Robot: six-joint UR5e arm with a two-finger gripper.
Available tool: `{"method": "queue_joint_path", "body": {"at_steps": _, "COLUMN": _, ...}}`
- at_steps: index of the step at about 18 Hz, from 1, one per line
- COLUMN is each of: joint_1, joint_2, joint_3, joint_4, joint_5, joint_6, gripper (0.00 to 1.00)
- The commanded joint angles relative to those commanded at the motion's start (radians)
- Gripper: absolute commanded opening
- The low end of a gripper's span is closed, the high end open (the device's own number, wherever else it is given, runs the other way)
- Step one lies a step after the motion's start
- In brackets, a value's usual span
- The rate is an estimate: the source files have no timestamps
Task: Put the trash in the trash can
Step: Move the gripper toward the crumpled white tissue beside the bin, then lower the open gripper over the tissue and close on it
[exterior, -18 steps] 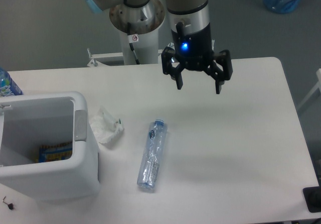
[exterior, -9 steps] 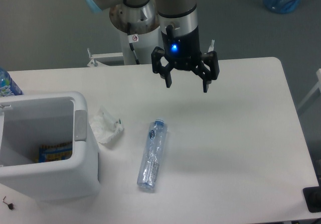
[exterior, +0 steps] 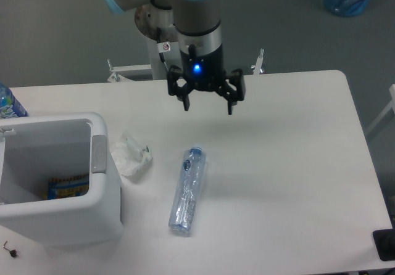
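White table (exterior: 290, 164), bottle (exterior: 187, 190) below spread pincer (exterior: 207, 105)

No text can be read anywhere. The small round red-and-white sticker (exterior: 165, 46) on the robot's base and the bluish label on the flattened bottle (exterior: 187, 192) are both too blurred to make out.

gripper (exterior: 207, 105) is now further left than 1 s ago. It sits up-frame of the flattened bottle (exterior: 187, 190), only slightly to its right, instead of well right of it. Fingers are as spread as before.
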Motion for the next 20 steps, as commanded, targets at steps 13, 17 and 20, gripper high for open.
{"method": "queue_joint_path", "body": {"at_steps": 13, "joint_1": -0.098, "joint_2": -0.164, "joint_3": -0.054, "joint_4": 0.018, "joint_5": -0.095, "joint_6": -0.103, "gripper": 1.00}}
{"method": "queue_joint_path", "body": {"at_steps": 17, "joint_1": -0.120, "joint_2": -0.213, "joint_3": -0.045, "joint_4": 0.014, "joint_5": -0.098, "joint_6": -0.128, "gripper": 1.00}}
{"method": "queue_joint_path", "body": {"at_steps": 20, "joint_1": -0.141, "joint_2": -0.247, "joint_3": -0.042, "joint_4": 0.014, "joint_5": -0.100, "joint_6": -0.158, "gripper": 1.00}}
